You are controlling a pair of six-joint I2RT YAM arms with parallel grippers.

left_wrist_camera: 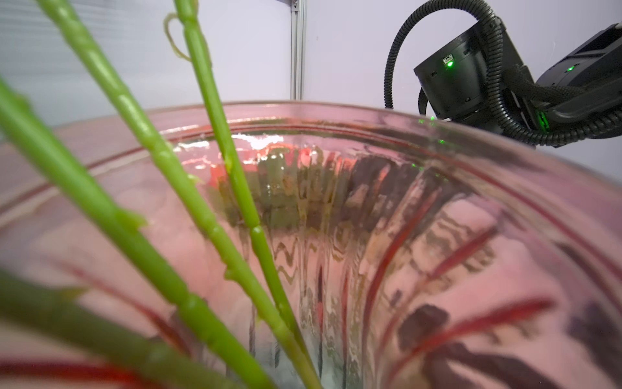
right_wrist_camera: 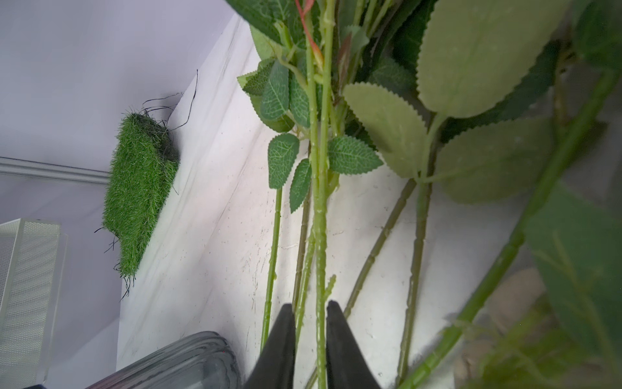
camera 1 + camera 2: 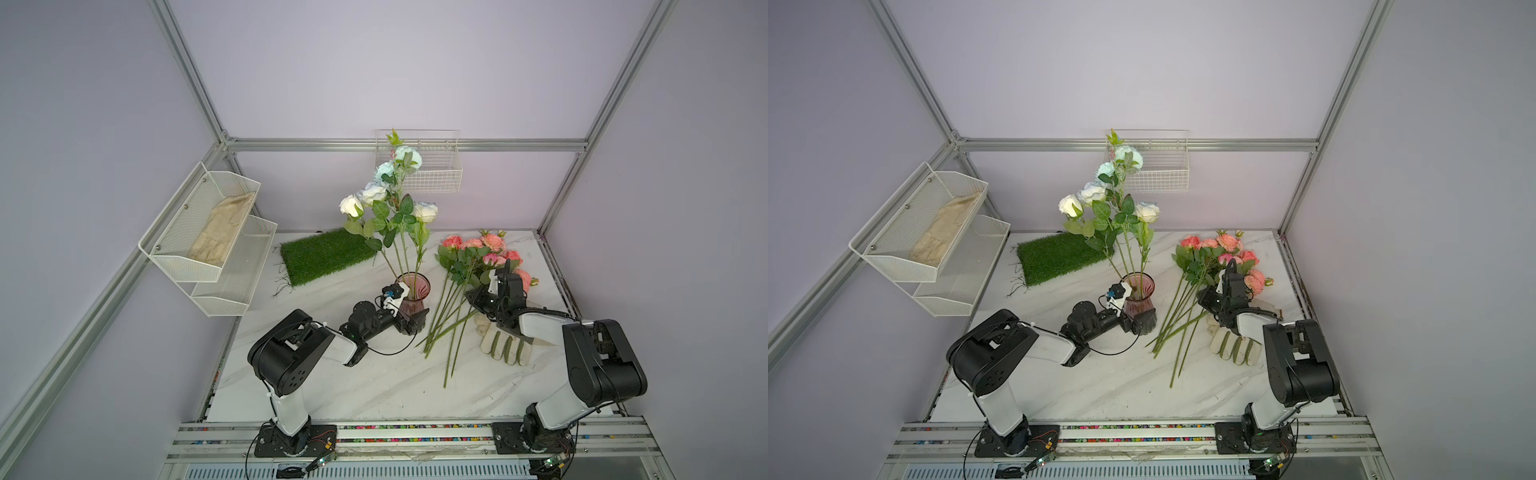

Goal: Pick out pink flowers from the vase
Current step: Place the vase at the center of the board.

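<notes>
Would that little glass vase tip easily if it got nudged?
Probably tippy: the vase is small, while its white flowers tower above and lean outward. Glass likely slides on the smooth table and might crack.

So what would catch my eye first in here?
Probably the white and pale blue flowers standing tall in the pinkish glass vase at the middle of the white table. Next, the pink flowers lying in a bunch beside it, on the robot's right, and the green grass mat at the back.

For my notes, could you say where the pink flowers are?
Both top views show the pink flowers lying right of the vase, stems beside the glove.
</notes>
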